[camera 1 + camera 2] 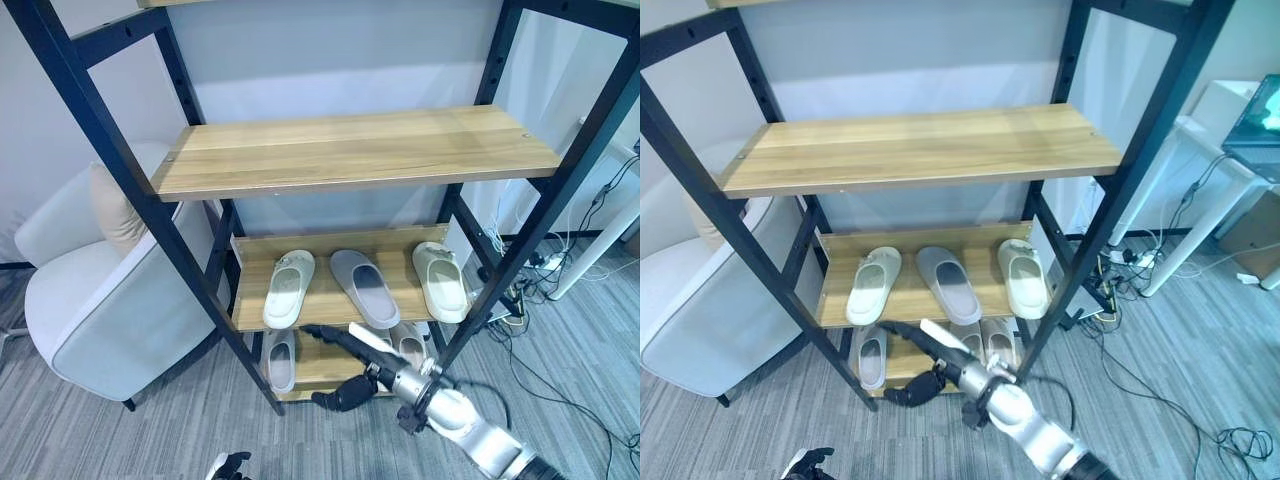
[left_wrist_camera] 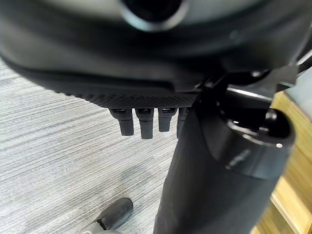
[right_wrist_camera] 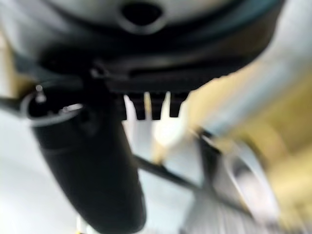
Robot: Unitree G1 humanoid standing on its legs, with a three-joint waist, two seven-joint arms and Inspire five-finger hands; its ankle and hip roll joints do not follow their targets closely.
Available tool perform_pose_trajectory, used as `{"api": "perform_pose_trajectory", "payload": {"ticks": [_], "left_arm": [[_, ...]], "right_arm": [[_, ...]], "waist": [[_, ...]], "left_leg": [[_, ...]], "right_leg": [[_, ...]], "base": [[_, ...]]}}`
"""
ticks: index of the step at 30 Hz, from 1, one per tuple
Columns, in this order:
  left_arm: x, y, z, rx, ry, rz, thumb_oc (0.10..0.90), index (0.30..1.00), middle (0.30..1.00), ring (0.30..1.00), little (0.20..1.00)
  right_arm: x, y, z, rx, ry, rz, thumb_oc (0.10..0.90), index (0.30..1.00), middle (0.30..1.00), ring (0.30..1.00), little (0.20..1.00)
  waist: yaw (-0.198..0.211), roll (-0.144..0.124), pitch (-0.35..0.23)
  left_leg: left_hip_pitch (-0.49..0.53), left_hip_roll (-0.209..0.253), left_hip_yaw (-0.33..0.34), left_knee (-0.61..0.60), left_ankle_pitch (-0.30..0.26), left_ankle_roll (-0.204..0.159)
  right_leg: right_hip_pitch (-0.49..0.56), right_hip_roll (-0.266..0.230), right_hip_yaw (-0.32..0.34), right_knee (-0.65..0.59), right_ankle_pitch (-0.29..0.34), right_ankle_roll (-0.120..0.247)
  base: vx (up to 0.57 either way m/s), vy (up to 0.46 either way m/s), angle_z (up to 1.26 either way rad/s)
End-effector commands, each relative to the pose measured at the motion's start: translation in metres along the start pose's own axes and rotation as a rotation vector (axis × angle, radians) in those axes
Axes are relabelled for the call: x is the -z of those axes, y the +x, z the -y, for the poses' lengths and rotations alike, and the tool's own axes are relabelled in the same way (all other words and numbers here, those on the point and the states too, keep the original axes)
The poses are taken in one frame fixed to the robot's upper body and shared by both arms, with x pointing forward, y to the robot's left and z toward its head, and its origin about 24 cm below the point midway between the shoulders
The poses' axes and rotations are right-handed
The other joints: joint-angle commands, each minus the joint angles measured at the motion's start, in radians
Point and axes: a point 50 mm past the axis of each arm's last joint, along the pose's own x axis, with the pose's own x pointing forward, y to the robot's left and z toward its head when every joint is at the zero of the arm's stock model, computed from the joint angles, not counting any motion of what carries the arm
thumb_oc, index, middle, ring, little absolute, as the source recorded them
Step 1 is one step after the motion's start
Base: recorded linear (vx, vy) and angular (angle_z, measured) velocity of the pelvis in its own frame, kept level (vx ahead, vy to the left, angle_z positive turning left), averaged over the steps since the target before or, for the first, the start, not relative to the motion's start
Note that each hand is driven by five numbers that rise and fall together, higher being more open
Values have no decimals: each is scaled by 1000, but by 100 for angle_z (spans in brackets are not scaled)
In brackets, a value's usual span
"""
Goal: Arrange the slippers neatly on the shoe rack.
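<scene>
I'm seeing three slippers lying on the middle shelf (image 1: pixel 250 300) of the shoe rack (image 1: pixel 560 190).
The cream slipper (image 1: pixel 288 287), grey slipper (image 1: pixel 364 287) and pale slipper (image 1: pixel 441 280) are pointing toes toward the back, long axes running front to back; three more slippers (image 1: pixel 281 358) are lying below. My right hand (image 1: pixel 345 345) is reaching at lower centre, fingers straight and spread. My left hand (image 2: pixel 146 119) is hanging relaxed over carpet (image 2: pixel 58 161) in its wrist view.

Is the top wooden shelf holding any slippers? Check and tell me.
No, the top wooden shelf is bare; three slippers, white, grey and white, lie on the shelf below.
</scene>
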Motion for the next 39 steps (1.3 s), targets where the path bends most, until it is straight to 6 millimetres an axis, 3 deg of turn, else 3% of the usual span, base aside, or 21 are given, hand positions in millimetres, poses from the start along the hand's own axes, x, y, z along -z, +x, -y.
{"api": "perform_pose_trajectory", "payload": {"ticks": [1, 2, 4, 6, 7, 14, 21, 30, 32, 39], "left_arm": [[-10, 3, -1, -3, 97, 27, 800, 900, 900, 900, 900], [-10, 3, -1, -3, 97, 27, 800, 900, 900, 900, 900], [-7, 1, 1, 1, 139, 40, 800, 900, 900, 900, 900], [-2, 1, -1, -17, 129, 17, 800, 900, 900, 900, 900], [-2, 1, -2, -18, 129, 18, 800, 900, 900, 900, 900], [12, 0, -9, -52, 120, -32, 800, 900, 900, 900, 900], [18, -2, -8, -52, 118, -48, 800, 900, 900, 900, 900], [16, -1, -14, -75, 88, -54, 800, 900, 900, 900, 900], [14, 0, -14, -82, 77, -48, 800, 900, 900, 900, 900], [12, 0, -12, -85, 71, -34, 800, 900, 900, 900, 900]], "right_arm": [[-63, 12, 55, 266, -344, 327, 800, 900, 900, 900, 900], [-63, 12, 55, 266, -344, 327, 800, 900, 900, 900, 900], [-58, 12, 79, 393, -608, 282, 800, 900, 900, 900, 900], [-53, 17, 98, 496, -658, 232, 800, 900, 900, 900, 900], [-53, 17, 98, 498, -659, 233, 800, 900, 900, 900, 900], [-26, 12, 130, 702, -616, 77, 800, 900, 900, 900, 900], [7, 6, 148, 796, -487, -72, 800, 900, 900, 900, 900], [13, 17, 157, 816, -407, -99, 800, 900, 900, 900, 900], [17, 20, 159, 852, -303, -100, 800, 900, 900, 900, 900], [11, 14, 173, 970, -194, -44, 800, 900, 900, 900, 900]], "waist": [[29, -56, 16], [29, -56, 16], [42, -55, 13], [53, -56, 16], [53, -57, 18], [68, -58, 12], [75, -55, 15], [79, -47, 36], [82, -43, 41], [94, -35, 58]], "left_leg": [[-13, -12, -26, 2, -65, 0], [-13, -12, -26, 2, -65, 0], [-9, -12, -35, 2, -75, 0], [-13, -13, -43, 2, -71, 0], [-18, -13, -43, 2, -61, 1], [-21, -20, -60, 2, -71, -1], [-29, -25, -69, 2, -72, -3], [-72, -26, -70, 2, -58, -8], [-93, -27, -73, 2, -53, -10], [-132, -31, -86, 2, -47, -13]], "right_leg": [[16, -39, -23, 5, -57, 52], [17, -39, -23, 5, -57, 52], [26, -39, -32, 5, -69, 54], [26, -37, -39, 5, -69, 52], [22, -37, -39, 5, -60, 51], [30, -42, -53, 5, -74, 49], [26, -45, -66, 5, -77, 50], [-19, -48, -68, 5, -69, 53], [-39, -48, -70, 5, -66, 54], [-74, -47, -78, 5, -66, 54]], "base": [[0, 0, 0], [23, 1, 6], [32, 0, 5], [-2, -12, 0], [39, -14, 1], [25, -10, 13], [30, -13, 8], [4, -5, 0], [4, -2, 4], [5, 3, 8]]}}
